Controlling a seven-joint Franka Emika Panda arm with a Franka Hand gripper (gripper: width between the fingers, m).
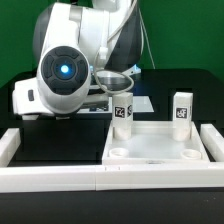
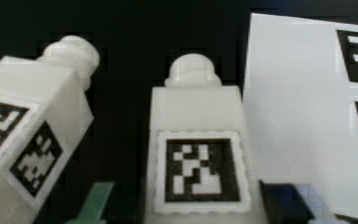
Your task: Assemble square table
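White plastic leg (image 2: 197, 140) | we judge it light, stiff, slick | we'd pinch its flat sides mid-body | gripper (image 2: 195, 206) partly closed, straddling it, most likely holding it

White sq slab (image 1: 150, 140) flat, rim up; tagged leg (image 1: 123, 112) & second leg (image 1: 180, 108) upright at its far corners.

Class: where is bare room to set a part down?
Bare: the black tabletop between the rail at the exterior view's left and the slab; also the slab's middle. Crowded: at the hand, two legs beside the marker board.
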